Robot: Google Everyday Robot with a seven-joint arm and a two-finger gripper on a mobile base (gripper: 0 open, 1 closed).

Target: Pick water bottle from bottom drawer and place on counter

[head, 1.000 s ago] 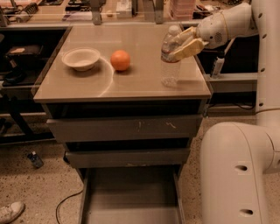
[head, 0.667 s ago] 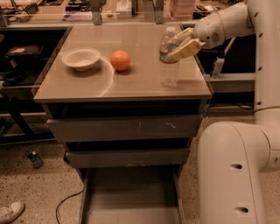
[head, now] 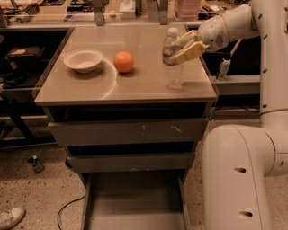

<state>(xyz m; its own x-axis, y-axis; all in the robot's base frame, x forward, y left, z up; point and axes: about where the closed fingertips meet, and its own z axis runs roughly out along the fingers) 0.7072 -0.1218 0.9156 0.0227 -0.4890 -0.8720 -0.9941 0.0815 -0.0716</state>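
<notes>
The water bottle (head: pixel 171 50), clear with a white cap, stands upright over the right side of the counter (head: pixel 135 83). My gripper (head: pixel 183 46) reaches in from the right and is shut on the water bottle's upper body. I cannot tell whether the bottle's base touches the counter; a faint reflection shows below it. The bottom drawer (head: pixel 135 202) is pulled out at the foot of the cabinet, and its floor looks bare.
A white bowl (head: pixel 83 59) and an orange ball (head: pixel 123 61) sit on the counter's left half. A cluttered workbench (head: pixel 112 9) runs behind. My own arm shows right of the open drawer. A white bottle (head: pixel 223 67) stands behind the cabinet's right edge.
The gripper has carried the water bottle slightly to the left over the counter. Bowl and ball have not moved.
</notes>
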